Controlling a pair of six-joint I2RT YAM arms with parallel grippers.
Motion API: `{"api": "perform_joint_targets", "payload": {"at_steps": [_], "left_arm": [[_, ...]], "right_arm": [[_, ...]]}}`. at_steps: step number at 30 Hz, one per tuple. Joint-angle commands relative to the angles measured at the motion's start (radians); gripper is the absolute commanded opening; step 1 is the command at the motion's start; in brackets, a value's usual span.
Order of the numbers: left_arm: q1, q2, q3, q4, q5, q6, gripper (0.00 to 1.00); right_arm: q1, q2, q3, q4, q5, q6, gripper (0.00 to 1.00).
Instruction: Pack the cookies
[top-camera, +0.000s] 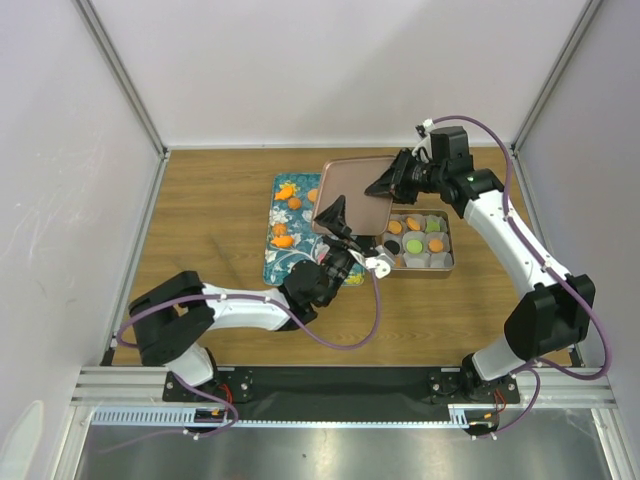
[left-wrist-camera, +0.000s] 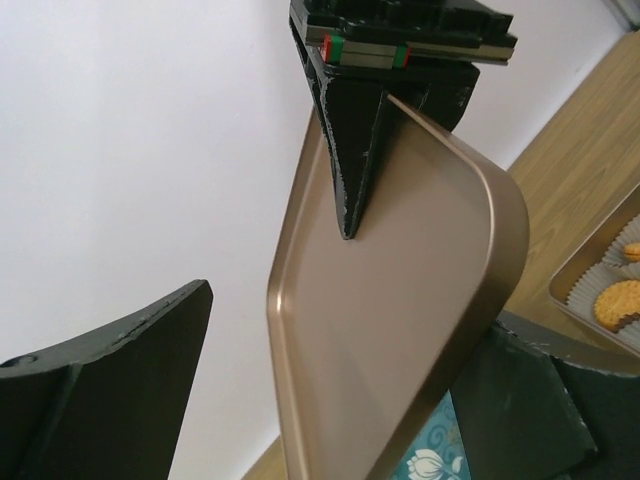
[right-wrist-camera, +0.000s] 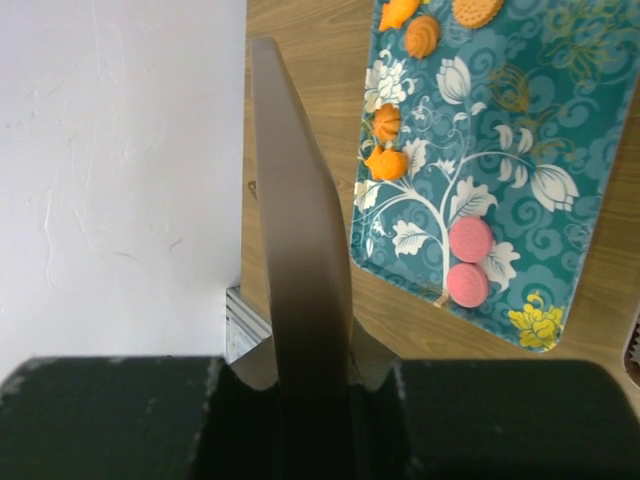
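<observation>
A bronze tin lid hangs tilted over the table between both grippers. My right gripper is shut on the lid's right edge, seen edge-on in the right wrist view. My left gripper is open, its fingers on either side of the lid's near-left edge, with a wide gap on one side. The open tin holds orange, green and black cookies in paper cups. More orange cookies and two pink cookies lie on the teal floral tray.
The tin stands right of the tray, under the lid's right side. White walls with metal posts close in the table on three sides. Bare wood lies to the left of the tray and in front of the tin.
</observation>
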Motion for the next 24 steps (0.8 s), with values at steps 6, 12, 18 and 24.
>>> {"api": "perform_joint_targets", "payload": {"at_steps": [6, 12, 18, 24], "left_arm": [[0.03, 0.096, 0.109, 0.135, -0.029, 0.182, 0.94], [0.038, 0.119, 0.123, 0.105, -0.02, 0.221, 0.8], [0.052, 0.128, 0.123, 0.099, -0.009, 0.228, 0.64], [0.058, 0.123, 0.141, 0.138, -0.009, 0.22, 0.44]], "right_arm": [[-0.004, -0.057, 0.011, -0.062, 0.018, -0.057, 0.12], [-0.007, -0.06, -0.006, -0.059, 0.014, -0.058, 0.11], [-0.007, -0.069, -0.02, -0.053, 0.008, -0.055, 0.11], [-0.002, -0.086, -0.051, -0.05, 0.008, -0.062, 0.12]]}}
